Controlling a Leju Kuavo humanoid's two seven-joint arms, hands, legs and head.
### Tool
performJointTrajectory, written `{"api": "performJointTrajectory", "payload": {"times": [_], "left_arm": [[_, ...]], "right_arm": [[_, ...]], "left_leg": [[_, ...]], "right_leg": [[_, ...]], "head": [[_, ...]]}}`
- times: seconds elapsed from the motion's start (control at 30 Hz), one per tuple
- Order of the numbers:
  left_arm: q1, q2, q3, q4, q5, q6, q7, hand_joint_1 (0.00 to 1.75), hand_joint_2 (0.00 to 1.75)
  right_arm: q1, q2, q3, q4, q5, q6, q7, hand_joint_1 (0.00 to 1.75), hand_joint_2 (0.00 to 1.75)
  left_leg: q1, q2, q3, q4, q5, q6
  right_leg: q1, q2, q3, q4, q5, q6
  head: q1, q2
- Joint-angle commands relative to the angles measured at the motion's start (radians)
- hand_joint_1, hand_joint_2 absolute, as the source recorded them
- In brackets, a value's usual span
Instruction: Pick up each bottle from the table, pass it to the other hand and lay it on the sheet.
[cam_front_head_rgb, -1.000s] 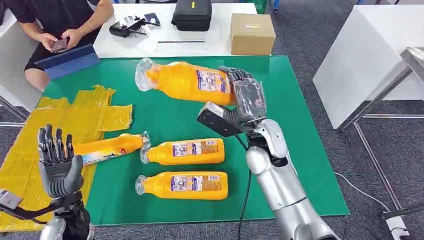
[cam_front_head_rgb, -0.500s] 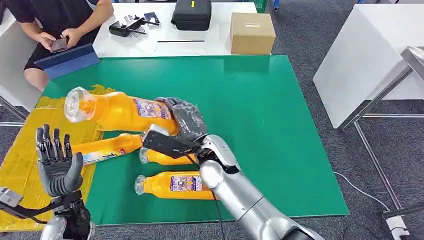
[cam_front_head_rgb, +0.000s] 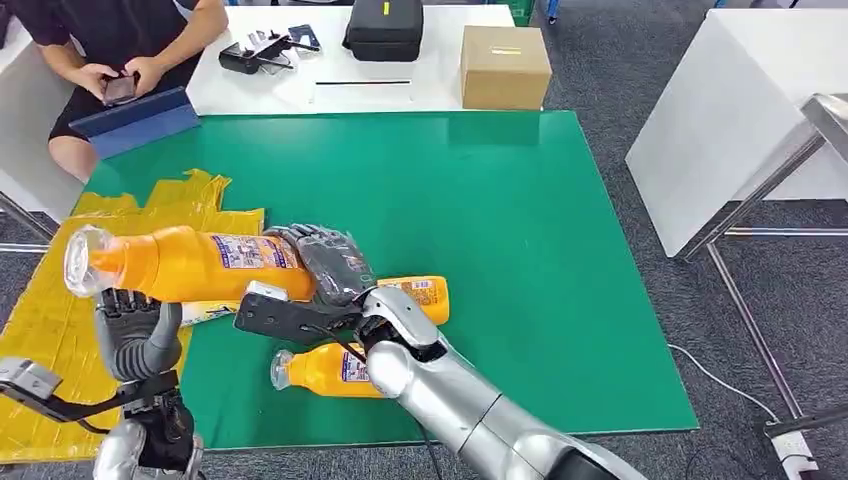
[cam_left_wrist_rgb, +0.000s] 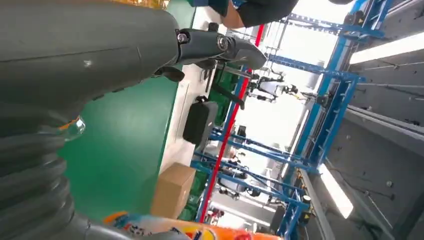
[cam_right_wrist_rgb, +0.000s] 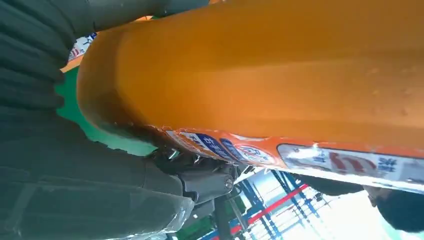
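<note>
My right hand (cam_front_head_rgb: 330, 262) grips an orange juice bottle (cam_front_head_rgb: 190, 264) by its base and holds it level above the table's left part, clear cap pointing left. In the right wrist view the bottle (cam_right_wrist_rgb: 275, 75) lies close across my palm. My left hand (cam_front_head_rgb: 135, 328) stands upright just under the bottle's neck, fingers apart and partly hidden behind it, holding nothing; the left wrist view has that hand (cam_left_wrist_rgb: 100, 50) with its fingers stretched out. Three more orange bottles lie on the green table: one (cam_front_head_rgb: 205, 312) at the edge of the yellow sheet (cam_front_head_rgb: 40, 330), two (cam_front_head_rgb: 420, 293) (cam_front_head_rgb: 315, 370) partly under my right arm.
The green table (cam_front_head_rgb: 520, 220) is bare to the right. Behind it a white table carries a cardboard box (cam_front_head_rgb: 505, 67) and a black case (cam_front_head_rgb: 383, 30). A person (cam_front_head_rgb: 110, 40) sits at the back left with a phone. Another white table (cam_front_head_rgb: 740, 110) stands at right.
My right hand has carried the bottle leftward and nearer across the table, from the far middle to just above my left hand. The left hand has hardly moved.
</note>
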Motion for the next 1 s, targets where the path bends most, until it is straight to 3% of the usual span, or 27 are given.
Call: {"api": "performJointTrajectory", "payload": {"times": [0.03, 0.67, 1.0], "left_arm": [[-0.041, -0.007, -0.100, 0.031, 0.015, -0.025, 0.030, 0.00, 1.75], [0.007, -0.019, -0.219, -0.047, -0.004, -0.025, 0.060, 0.00, 1.75], [-0.032, -0.010, -0.220, -0.006, 0.018, -0.016, 0.071, 0.00, 1.75]], "right_arm": [[-0.047, -0.012, -0.029, 0.057, 0.062, 0.009, 0.005, 1.64, 1.75], [-0.012, -0.023, -0.138, 0.031, 0.155, 0.029, 0.007, 1.66, 1.75], [-0.064, -0.012, 0.189, 0.091, -0.028, -0.003, 0.083, 1.69, 1.75]], "left_leg": [[0.001, -0.002, 0.003, 0.001, -0.001, -0.004], [0.001, -0.001, 0.003, 0.000, -0.001, -0.003], [0.001, 0.003, 0.004, 0.000, -0.001, -0.004]], "right_leg": [[0.001, -0.003, 0.004, 0.000, -0.002, -0.002], [0.001, -0.002, 0.004, 0.000, -0.001, -0.001], [0.001, 0.002, 0.003, 0.000, -0.001, -0.002]], "head": [[0.000, 0.000], [0.000, 0.000], [0.000, 0.000]]}}
